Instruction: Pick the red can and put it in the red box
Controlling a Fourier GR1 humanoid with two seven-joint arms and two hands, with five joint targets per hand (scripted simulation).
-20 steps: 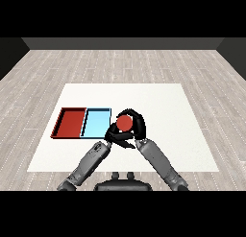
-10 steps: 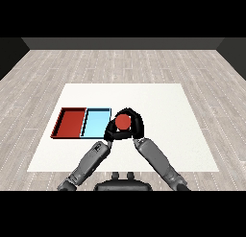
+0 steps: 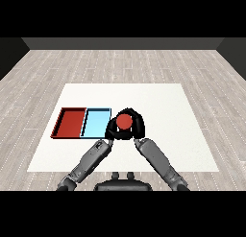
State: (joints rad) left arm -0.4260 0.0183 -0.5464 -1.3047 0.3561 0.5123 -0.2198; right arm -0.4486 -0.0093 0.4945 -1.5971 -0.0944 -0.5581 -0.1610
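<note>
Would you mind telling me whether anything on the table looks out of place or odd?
Nothing stands out. The red can sits between both hands, right of the light blue tray; the red tray lies square beside it.

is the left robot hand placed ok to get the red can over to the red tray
Probably yes. The left robot hand and the right robot hand curl round the red can, just right of the light blue tray. The red tray lies beyond, with the light blue tray between it and the can.
</note>
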